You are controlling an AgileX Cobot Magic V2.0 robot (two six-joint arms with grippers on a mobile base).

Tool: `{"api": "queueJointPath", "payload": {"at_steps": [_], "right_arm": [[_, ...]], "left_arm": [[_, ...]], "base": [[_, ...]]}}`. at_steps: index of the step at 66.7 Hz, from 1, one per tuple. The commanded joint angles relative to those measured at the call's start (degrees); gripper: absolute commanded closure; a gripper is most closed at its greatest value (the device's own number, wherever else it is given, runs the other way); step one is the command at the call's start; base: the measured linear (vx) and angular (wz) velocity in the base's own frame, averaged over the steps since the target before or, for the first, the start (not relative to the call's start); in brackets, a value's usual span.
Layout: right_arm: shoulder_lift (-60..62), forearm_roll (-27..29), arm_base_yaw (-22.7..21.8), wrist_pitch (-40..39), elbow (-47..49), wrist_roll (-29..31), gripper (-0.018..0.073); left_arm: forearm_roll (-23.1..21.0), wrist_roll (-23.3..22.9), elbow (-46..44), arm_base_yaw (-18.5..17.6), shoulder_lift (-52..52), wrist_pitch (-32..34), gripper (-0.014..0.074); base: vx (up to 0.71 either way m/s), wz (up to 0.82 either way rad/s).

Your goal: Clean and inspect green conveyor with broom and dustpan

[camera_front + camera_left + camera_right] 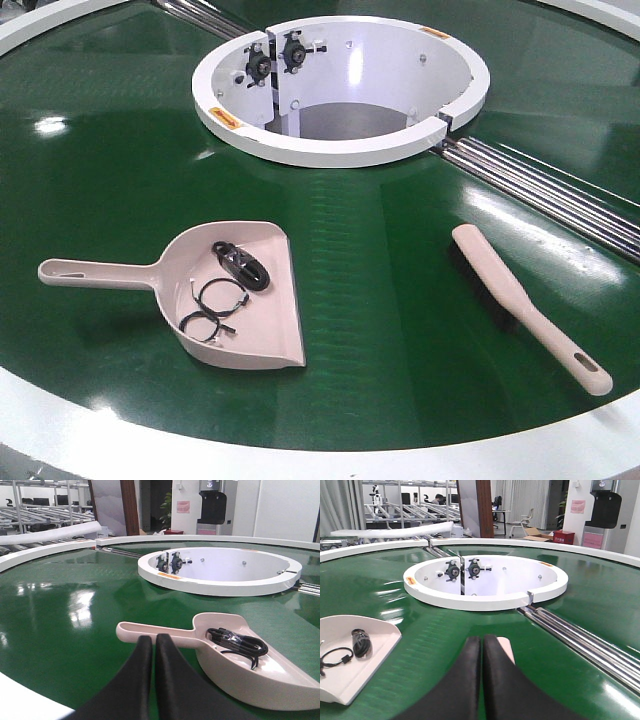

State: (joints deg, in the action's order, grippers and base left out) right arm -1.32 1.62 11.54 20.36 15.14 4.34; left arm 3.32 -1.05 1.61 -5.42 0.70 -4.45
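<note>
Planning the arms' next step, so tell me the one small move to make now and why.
Probably open the left gripper and lower it onto the dustpan handle. Both grippers are shut and hold nothing, the left one is well above the table on the near side of that handle, and the pan already holds black cable debris. The broom lies apart on the green conveyor, with the right gripper near it.

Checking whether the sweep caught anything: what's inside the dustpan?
The dustpan on the green conveyor holds a black bundled cable and thin black wire loops. Anything beneath the bundle is hidden.
</note>
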Motion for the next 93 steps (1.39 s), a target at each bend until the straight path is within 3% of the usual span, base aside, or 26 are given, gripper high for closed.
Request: {"api": "queueJointPath", "payload": {"at_steps": [1, 10, 21, 93], "right_arm": [[-0.74, -3.80, -1.00, -4.62, 0.36, 0.68, 0.0568], [-0.74, -3.95, -4.62, -8.55, -6.88, 0.47, 0.0568], [-0.58, -3.46, -4.90, -20.02, -17.16, 0.21, 0.0568], [2.56, -2.93, -6.14, -19.21, -16.93, 0.21, 0.0568]], "left_arm": [[-0.63, -0.48, 0.55, 0.18, 0.88, 3.82, 0.0604], [-0.63, -0.48, 0.55, 0.18, 0.88, 3.82, 0.0604], [-0.63, -0.48, 0.55, 0.18, 0.88, 3.82, 0.0604], [-0.63, -0.43, 0.55, 0.18, 0.83, 3.83, 0.0603]], "base": [[0.00, 0.00], [0.00, 0.00], [0.00, 0.00], [0.00, 0.00]]}}
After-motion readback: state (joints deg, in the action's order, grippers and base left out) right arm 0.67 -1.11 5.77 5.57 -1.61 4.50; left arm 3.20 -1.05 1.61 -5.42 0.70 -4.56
